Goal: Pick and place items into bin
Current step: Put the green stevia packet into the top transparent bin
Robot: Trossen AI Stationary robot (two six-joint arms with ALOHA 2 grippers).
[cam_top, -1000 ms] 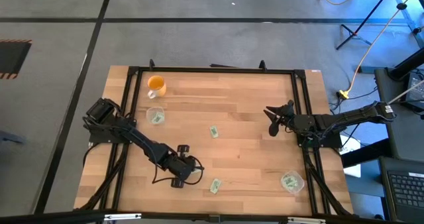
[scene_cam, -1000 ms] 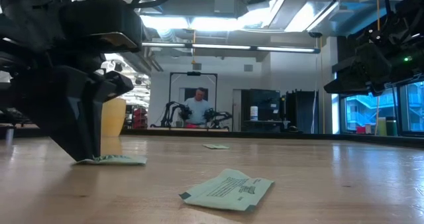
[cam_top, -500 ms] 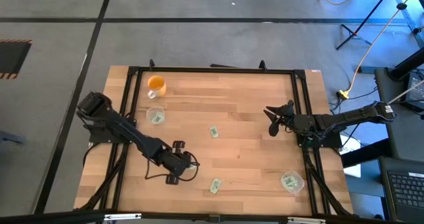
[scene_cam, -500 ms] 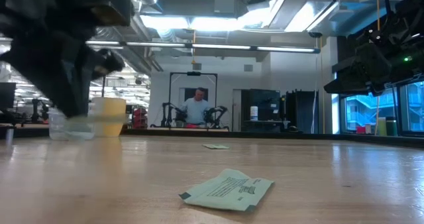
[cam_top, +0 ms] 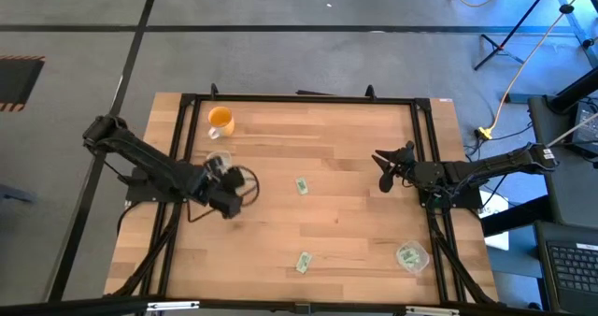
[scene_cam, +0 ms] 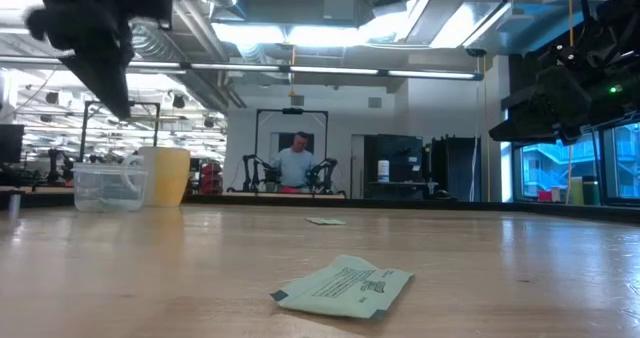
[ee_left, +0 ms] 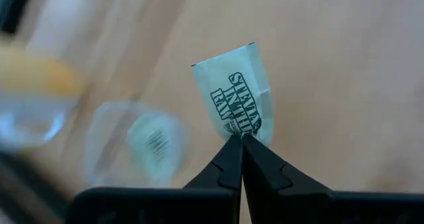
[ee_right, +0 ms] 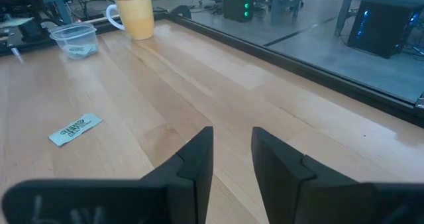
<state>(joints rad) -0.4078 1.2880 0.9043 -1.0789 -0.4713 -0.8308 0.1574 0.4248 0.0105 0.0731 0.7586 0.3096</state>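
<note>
We see the cup (cam_top: 220,121) near the table's (cam_top: 355,213) far left corner, a clear bin (cam_top: 219,164) just nearer us, one packet (cam_top: 302,186) mid-table, another (cam_top: 304,261) by the near edge, a second bin (cam_top: 411,256) near the near right corner

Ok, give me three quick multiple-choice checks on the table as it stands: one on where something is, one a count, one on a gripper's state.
1. Where is the orange cup?
A. far left corner of the table
B. near right corner
C. table centre

2. How many packets lie loose on the bare wood, outside any clear bin?
A. none
B. two
C. five

3. What is the left gripper doing?
A. open, empty
B. shut on a packet
C. shut on the cup

Answers:
1 A: the high view shows it beside the clear bin at the far left.
2 B: one packet mid-table, another at the near edge.
3 B: the left wrist view shows the fingertips pinching a green packet.
</note>
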